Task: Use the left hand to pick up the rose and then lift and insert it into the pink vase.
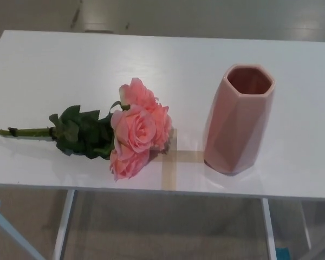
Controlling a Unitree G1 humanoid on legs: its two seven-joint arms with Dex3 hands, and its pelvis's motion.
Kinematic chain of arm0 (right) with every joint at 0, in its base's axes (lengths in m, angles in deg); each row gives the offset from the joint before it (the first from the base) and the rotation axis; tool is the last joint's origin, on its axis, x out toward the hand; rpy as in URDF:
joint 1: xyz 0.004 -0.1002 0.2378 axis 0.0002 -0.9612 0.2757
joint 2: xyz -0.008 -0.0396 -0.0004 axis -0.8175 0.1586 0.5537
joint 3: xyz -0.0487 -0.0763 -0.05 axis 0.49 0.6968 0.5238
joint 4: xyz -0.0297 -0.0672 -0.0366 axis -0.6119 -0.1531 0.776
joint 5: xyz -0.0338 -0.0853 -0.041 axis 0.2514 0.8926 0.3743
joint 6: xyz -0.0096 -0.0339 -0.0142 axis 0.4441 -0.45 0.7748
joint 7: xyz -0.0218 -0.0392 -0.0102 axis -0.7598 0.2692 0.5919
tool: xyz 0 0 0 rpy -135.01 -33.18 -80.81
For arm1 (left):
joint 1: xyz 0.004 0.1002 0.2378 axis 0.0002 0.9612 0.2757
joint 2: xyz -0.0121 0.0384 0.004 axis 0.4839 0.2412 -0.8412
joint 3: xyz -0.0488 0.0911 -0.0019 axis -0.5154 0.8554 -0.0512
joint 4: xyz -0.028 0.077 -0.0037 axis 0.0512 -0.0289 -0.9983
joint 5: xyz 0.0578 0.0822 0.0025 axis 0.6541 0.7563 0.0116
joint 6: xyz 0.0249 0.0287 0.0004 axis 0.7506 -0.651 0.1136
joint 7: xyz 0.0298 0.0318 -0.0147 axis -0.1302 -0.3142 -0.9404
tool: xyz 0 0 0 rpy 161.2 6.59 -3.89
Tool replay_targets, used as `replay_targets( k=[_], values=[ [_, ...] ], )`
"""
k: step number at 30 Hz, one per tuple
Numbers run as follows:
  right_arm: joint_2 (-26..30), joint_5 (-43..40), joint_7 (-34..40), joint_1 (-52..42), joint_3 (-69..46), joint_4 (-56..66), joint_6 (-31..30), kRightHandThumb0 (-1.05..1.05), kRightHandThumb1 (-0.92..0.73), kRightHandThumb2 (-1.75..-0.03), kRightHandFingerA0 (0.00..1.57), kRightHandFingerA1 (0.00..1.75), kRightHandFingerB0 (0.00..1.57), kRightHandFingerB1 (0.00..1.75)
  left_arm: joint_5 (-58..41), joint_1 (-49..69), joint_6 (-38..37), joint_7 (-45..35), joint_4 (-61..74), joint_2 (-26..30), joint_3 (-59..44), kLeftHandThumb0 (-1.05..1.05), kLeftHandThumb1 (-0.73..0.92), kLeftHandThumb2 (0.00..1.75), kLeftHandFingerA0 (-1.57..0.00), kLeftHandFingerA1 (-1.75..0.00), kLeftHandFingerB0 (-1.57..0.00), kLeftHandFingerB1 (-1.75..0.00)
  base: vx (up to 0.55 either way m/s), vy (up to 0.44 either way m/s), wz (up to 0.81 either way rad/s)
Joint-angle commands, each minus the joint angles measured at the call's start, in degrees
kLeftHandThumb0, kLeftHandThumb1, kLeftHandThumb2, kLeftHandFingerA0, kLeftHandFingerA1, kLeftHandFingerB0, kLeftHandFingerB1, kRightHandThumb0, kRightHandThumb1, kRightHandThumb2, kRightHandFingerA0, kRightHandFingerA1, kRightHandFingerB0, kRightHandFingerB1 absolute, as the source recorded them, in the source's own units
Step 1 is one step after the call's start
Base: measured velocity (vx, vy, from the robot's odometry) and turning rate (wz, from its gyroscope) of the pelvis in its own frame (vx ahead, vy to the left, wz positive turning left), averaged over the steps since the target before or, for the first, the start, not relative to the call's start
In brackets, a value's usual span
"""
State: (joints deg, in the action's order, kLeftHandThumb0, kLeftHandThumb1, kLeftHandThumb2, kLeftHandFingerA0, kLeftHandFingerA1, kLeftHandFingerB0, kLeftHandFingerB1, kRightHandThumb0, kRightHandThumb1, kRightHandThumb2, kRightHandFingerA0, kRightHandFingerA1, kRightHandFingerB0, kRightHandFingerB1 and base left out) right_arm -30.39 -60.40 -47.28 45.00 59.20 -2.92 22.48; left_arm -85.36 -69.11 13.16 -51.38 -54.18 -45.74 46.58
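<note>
Looking down at a white worktop (54, 65) that fills most of the view, pale floor beyond the far edge and white legs under the near edge. Standing upright on the right side, a pink vase (237, 122) with faceted walls, mouth open. Lying flat left of center, the rose (135, 127), really a small bunch of pink blooms, heads toward the vase but apart from it, just beside a tan tape cross (170, 162) stuck on the surface between the two. Dark green leaves (78, 132) bunched behind the blooms, then a thin stem (21, 131) pointing to the left edge. No robot hand anywhere in view, so can't tell spread or closed for either one.
</note>
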Motion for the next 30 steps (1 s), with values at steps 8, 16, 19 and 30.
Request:
replay_targets(
  k=[8, 16, 19, 30],
  values=[
    [0.44, -0.6, 1.05, 0.14, -1.05, -1.18, 1.56, -0.25, -0.66, -0.59, 0.74, 0.45, 0.53, 0.39, -0.41, 0.01, -2.19, -1.8, -0.61, 0.15, 0.07, -0.19, 0.62, 0.58, -0.62, -0.4, -0.35, -0.33, 0.0, 0.0, 0.0],
    [0.61, 0.62, 1.76, 0.4, -0.04, -1.09, 1.66, -0.25, -0.66, -0.59, 0.76, 0.45, 0.53, 0.39, -4.1, 3.44, -6.32, -27.63, 11.63, 2.75, 3.12, -0.39, 0.52, 0.61, -0.09, -0.25, -0.09, -0.27, 0.0, 0.0, 0.0],
    [0.75, 0.85, 1.97, 0.36, 0.25, -1.1, 1.76, -0.25, -0.66, -0.59, 0.77, 0.46, 0.53, 0.39, -6.13, 6.25, -5.07, -36.26, 19.94, 4.49, 4.71, -0.37, 0.52, 0.6, -0.04, -0.23, -0.06, -0.23, 0.0, 0.0, 0.0],
    [0.57, 0.21, 1.84, 0.42, -0.07, -1.31, 1.37, -0.25, -0.66, -0.59, 0.73, 0.45, 0.53, 0.39, -20.47, 21.77, 5.17, -60.0, 59.91, 14.84, 11.79, -0.45, 0.51, 0.65, -0.15, -0.37, -0.14, -0.33, 0.0, 0.0, 0.0]
  ],
)
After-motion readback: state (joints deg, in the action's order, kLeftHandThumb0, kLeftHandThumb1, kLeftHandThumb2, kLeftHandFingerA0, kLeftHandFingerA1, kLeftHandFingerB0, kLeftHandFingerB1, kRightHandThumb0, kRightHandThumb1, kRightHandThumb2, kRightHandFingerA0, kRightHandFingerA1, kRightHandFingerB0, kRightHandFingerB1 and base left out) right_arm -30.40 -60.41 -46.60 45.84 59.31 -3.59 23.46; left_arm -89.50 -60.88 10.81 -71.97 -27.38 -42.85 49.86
